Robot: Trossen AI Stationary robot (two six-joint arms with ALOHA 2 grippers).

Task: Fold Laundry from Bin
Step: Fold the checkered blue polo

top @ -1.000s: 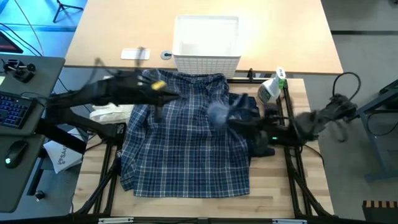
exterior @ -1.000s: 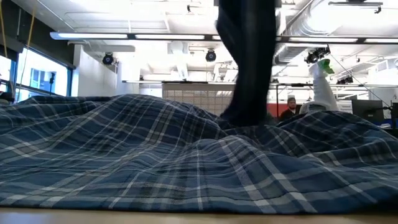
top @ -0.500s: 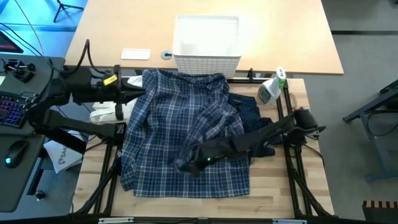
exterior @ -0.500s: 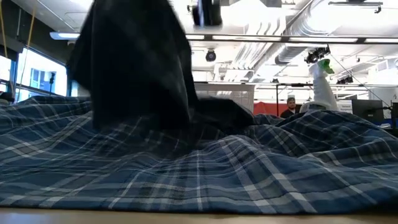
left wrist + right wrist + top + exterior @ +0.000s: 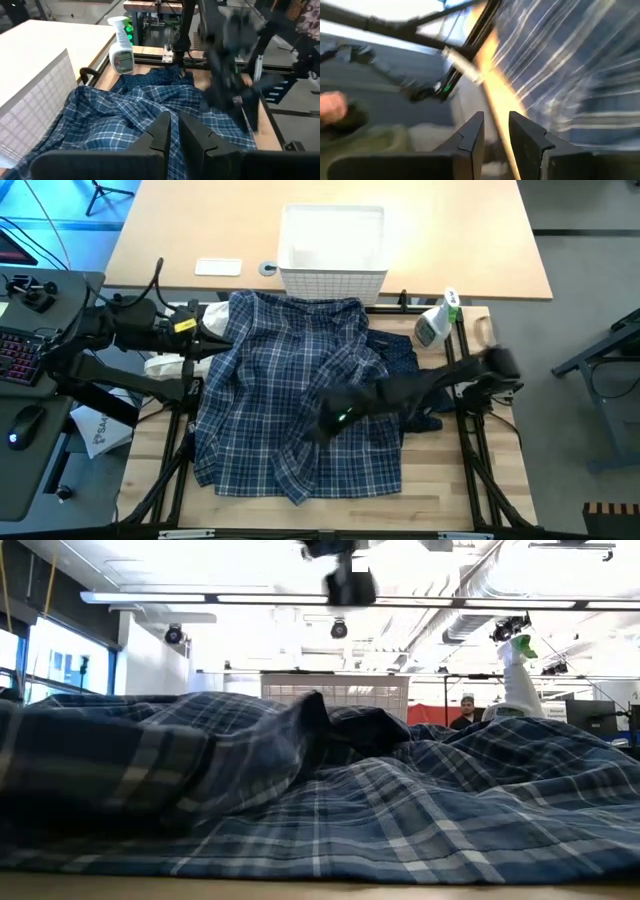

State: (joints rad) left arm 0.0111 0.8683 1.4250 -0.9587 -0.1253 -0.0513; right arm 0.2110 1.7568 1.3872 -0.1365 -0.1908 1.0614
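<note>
The blue-white plaid shirt [image 5: 260,410] lies spread on the wooden table, and its right part is folded over its middle [image 5: 340,375]. The same shirt fills the low view [image 5: 400,810]. My right gripper [image 5: 320,428] hovers over the shirt's middle, open, with no cloth between its fingers [image 5: 495,135]. My left gripper [image 5: 212,345] stands shut at the shirt's far left edge, clear of the cloth [image 5: 174,131]. The white bin [image 5: 333,280] stands beyond the shirt's collar end. A navy piece [image 5: 402,355] shows from under the shirt's right side.
A spray bottle [image 5: 435,320] stands at the table's far right, next to the navy piece. White cloth [image 5: 172,363] lies at the left edge under my left arm. A keyboard and mouse sit on a side desk [image 5: 30,350] to the left.
My right gripper has swung down and toward the table's near left, carrying the shirt's right part across. That part hung dark from it and now lies folded over the shirt's middle. My left gripper has drawn back toward the left edge, off the shirt.
</note>
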